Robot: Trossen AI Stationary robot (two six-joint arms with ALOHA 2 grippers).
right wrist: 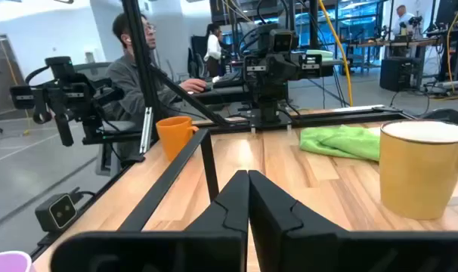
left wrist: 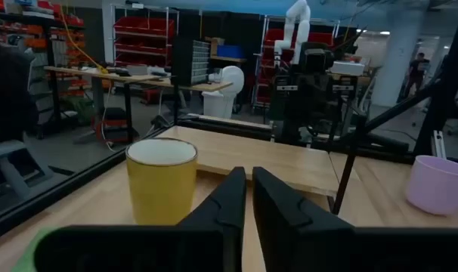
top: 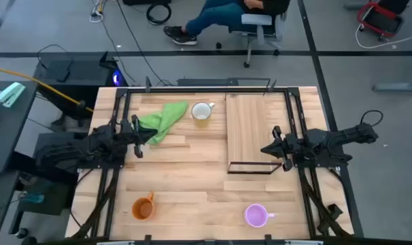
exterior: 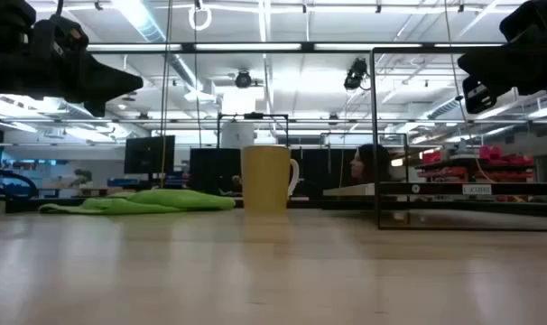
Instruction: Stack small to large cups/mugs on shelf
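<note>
The orange mug [top: 144, 208] and the purple mug [top: 255, 215] stand well apart along the near edge of the worktop [top: 185, 184]. Farther in, the left claw [top: 136, 138] hangs closed and empty beside the green cloth [top: 162, 120], and the right claw [top: 275, 148], also closed and empty, hangs over the shelf [top: 250, 126] near its black frame [top: 253, 167]. The yellow mug [top: 202, 112] stands at the far side, between cloth and shelf.

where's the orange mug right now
In the high view the orange mug sits near the table's front-left corner, apart from the green cloth and the purple mug.
</note>
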